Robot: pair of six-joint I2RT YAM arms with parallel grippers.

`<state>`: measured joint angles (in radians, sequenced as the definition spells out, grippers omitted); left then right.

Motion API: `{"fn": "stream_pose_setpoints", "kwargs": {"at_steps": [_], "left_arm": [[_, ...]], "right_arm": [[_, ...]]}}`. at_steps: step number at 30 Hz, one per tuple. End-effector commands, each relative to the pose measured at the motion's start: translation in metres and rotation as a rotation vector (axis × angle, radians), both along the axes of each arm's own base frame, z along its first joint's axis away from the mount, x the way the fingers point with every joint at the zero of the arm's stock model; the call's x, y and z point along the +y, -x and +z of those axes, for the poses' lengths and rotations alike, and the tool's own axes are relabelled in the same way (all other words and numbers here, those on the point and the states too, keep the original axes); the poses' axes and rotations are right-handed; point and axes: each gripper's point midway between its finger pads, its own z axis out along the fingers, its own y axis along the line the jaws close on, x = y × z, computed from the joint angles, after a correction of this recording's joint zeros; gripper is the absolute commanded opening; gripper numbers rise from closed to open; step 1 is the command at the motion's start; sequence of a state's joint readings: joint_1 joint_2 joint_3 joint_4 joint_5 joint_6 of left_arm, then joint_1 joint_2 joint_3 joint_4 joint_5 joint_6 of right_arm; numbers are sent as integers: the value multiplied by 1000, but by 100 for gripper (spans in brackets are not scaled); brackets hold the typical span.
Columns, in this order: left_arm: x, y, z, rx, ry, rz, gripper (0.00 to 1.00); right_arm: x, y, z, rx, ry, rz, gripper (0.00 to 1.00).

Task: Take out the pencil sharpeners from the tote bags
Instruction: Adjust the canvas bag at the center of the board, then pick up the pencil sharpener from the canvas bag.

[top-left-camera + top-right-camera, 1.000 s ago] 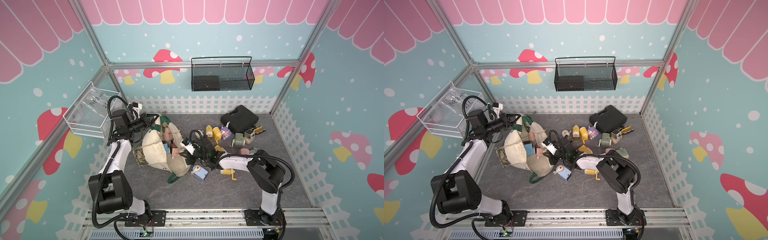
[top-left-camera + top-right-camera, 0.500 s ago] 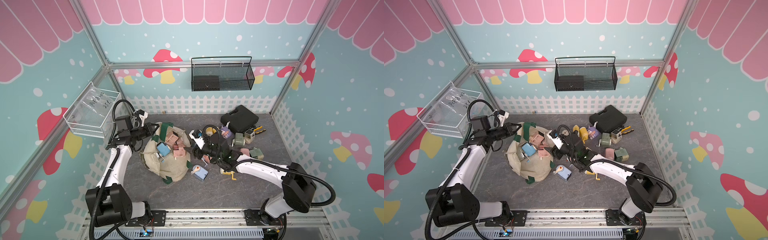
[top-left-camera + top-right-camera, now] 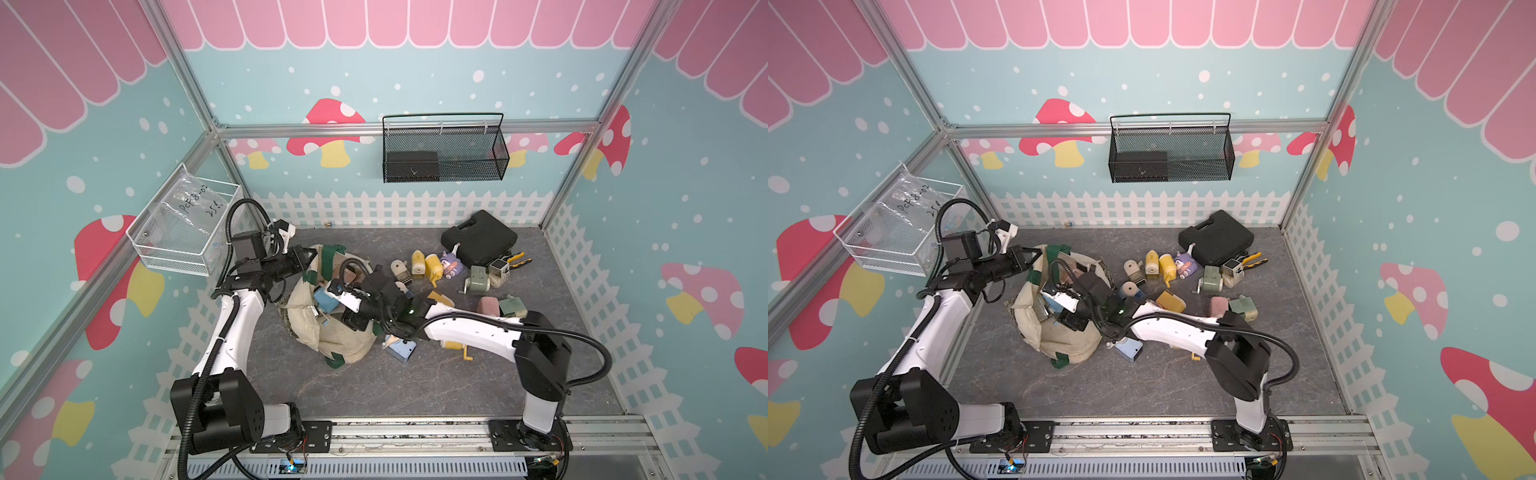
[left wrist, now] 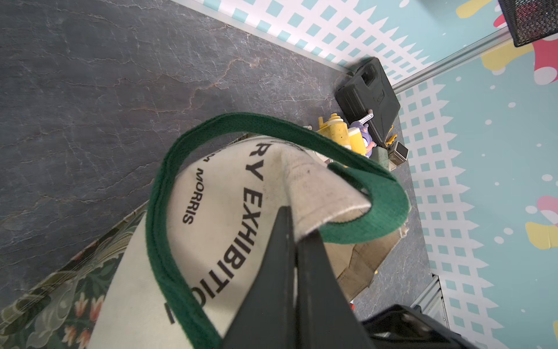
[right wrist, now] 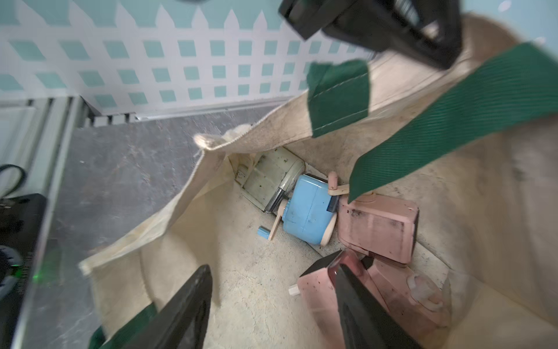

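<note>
The cream tote bag (image 3: 332, 332) (image 3: 1059, 336) with dark green straps lies slumped on the floor, mouth up. My left gripper (image 4: 297, 223) (image 3: 309, 259) is shut on the bag's rim beside a strap (image 4: 169, 169), holding the mouth up. My right gripper (image 5: 273, 269) is open inside the mouth, with nothing between its fingers. Below it lie a blue pencil sharpener (image 5: 308, 211), a sage one (image 5: 268, 178) and three pink ones (image 5: 377, 226); the nearest pink one (image 5: 320, 296) is beside one finger. Several more sharpeners (image 3: 432, 266) lie loose on the floor to the bag's right.
A black plastic case (image 3: 478, 241) and yellow-and-black pliers (image 3: 517, 259) sit at the back right. A blue sharpener (image 3: 401, 347) and a yellow one (image 3: 453, 345) lie under my right arm. A black mesh basket (image 3: 444, 153) and a white wire basket (image 3: 183, 232) hang on the walls.
My right gripper has opened, swung out to the loose pile and come back into the bag's mouth. The left gripper keeps its hold on the rim; the bag has settled lower.
</note>
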<state>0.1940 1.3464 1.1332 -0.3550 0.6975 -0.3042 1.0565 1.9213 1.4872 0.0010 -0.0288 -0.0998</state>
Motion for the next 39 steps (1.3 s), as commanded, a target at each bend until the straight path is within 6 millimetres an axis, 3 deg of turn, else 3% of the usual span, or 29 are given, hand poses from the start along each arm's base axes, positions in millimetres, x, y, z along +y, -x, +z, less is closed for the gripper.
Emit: {"fn": "stream_pose_setpoints", "kwargs": {"at_steps": [1, 12, 27, 32, 39], "left_arm": [[3, -2, 6, -1, -10, 17, 0], [-1, -2, 9, 4, 22, 3, 0], [-2, -3, 8, 11, 33, 0, 0], [-1, -3, 8, 11, 31, 1, 0], [-1, -3, 8, 12, 31, 3, 0]], "right_arm": [[-15, -20, -46, -66, 230, -85, 68], [-17, -63, -85, -219, 435, -165, 76], [-16, -81, -123, -264, 583, -157, 88], [-20, -91, -136, -238, 608, -197, 87], [-25, -95, -151, -188, 621, -231, 69]]}}
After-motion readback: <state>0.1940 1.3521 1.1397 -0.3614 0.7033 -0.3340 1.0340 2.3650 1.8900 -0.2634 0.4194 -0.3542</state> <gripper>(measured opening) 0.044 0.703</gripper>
